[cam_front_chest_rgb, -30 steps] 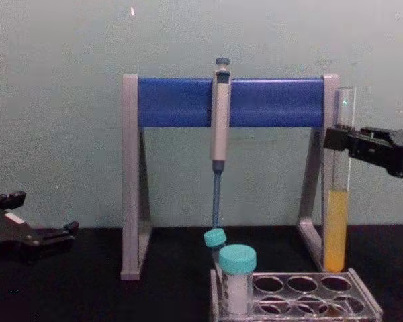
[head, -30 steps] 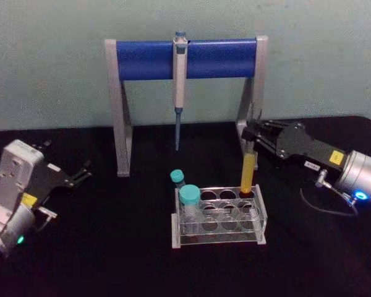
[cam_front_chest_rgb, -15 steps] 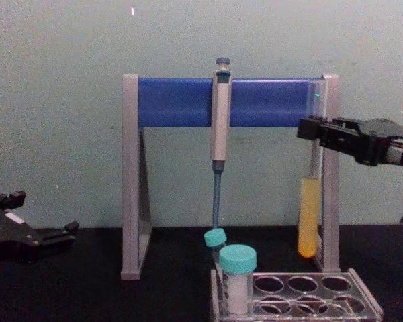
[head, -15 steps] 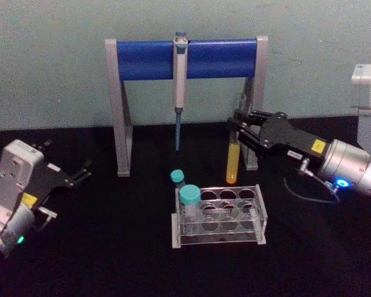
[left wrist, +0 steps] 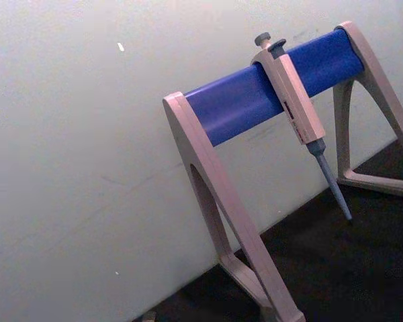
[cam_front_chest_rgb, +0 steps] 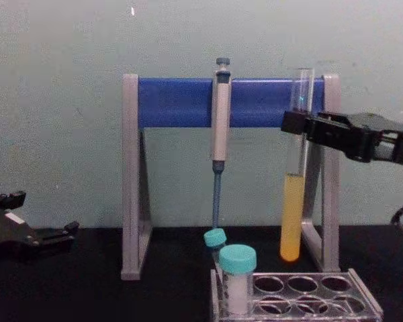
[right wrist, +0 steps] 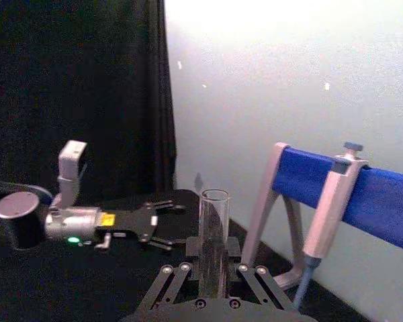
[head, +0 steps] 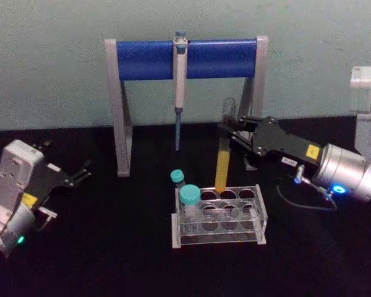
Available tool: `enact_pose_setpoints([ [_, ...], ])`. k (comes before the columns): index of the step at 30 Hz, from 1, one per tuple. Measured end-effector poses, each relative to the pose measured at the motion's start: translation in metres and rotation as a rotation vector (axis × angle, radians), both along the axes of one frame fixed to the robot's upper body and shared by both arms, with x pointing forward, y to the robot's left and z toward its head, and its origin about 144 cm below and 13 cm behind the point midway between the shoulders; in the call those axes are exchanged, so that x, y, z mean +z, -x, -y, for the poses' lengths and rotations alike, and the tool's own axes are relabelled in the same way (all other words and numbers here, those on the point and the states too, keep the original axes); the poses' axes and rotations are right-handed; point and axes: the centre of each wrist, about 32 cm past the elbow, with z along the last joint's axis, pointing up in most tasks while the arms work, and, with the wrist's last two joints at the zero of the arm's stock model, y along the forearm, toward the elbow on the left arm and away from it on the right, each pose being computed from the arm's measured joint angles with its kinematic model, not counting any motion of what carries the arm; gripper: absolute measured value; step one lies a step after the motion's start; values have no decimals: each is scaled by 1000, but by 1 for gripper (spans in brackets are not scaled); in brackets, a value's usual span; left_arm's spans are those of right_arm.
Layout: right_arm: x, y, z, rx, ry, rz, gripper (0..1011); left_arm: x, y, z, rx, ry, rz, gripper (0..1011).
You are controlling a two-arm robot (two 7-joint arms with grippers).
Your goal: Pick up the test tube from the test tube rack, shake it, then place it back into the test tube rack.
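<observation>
In the head view, the test tube (head: 222, 166) is held nearly upright just above the test tube rack (head: 219, 218), pinched above its liquid by the right gripper (head: 228, 130). The left gripper (head: 80, 173) is parked leftward, fingers apart. In the chest view, the tube's bottom is seen clear of the rack. The glass is judged light, slick and breakable, best gripped high.

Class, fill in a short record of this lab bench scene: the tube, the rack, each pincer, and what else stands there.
test tube: uncapped, yellow-orange liquid, held above the test tube rack, out of its holes
right pincer: shut on the test tube's upper part
left pincer: open, parked at far left
rack contents: two teal-capped tubes
behind: pipette hanging on blue stand
</observation>
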Motion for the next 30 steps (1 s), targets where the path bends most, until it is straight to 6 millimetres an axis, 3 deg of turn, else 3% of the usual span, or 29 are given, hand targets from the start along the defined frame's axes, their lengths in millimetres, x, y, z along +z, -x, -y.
enact_pose_setpoints([
  [15,-3,25,19,-12,19,-21,222,0,0,0,0,0,0,1001],
  [30,1,13,26,-112,36,12,222,0,0,0,0,0,0,1001],
])
